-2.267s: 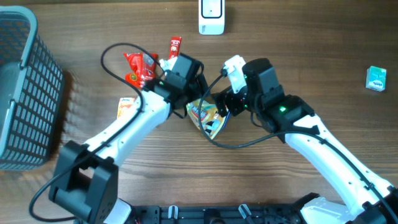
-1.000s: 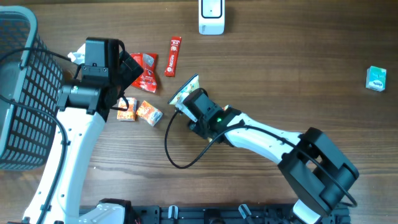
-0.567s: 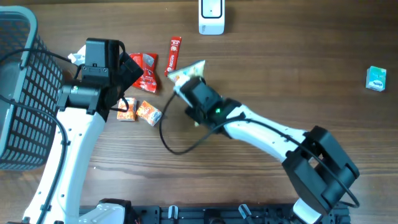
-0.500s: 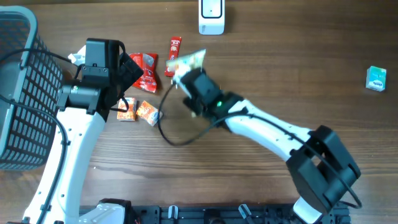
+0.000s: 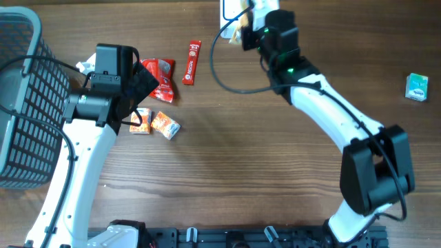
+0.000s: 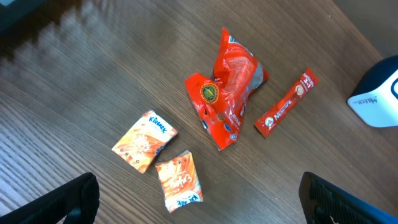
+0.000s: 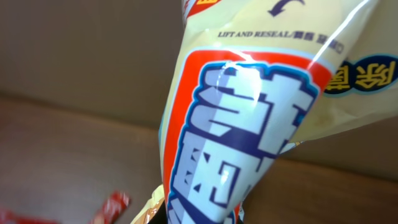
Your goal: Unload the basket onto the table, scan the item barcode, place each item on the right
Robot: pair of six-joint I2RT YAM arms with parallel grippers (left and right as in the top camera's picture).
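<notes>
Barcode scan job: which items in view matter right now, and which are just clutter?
In the job:
- yellow packet, held in the shut right gripper
- white scanner, next to which the packet is held

Lying about:
- red pouch
- red Nescafe stick
- Kleenex pack
- smaller orange pack
- teal box
- wire basket

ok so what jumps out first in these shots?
The cream packet with big blue lettering fills the right wrist view; overhead it is held up at the white scanner at the table's far edge. Then the red snack bag left of centre and the dark mesh basket at the left.
</notes>
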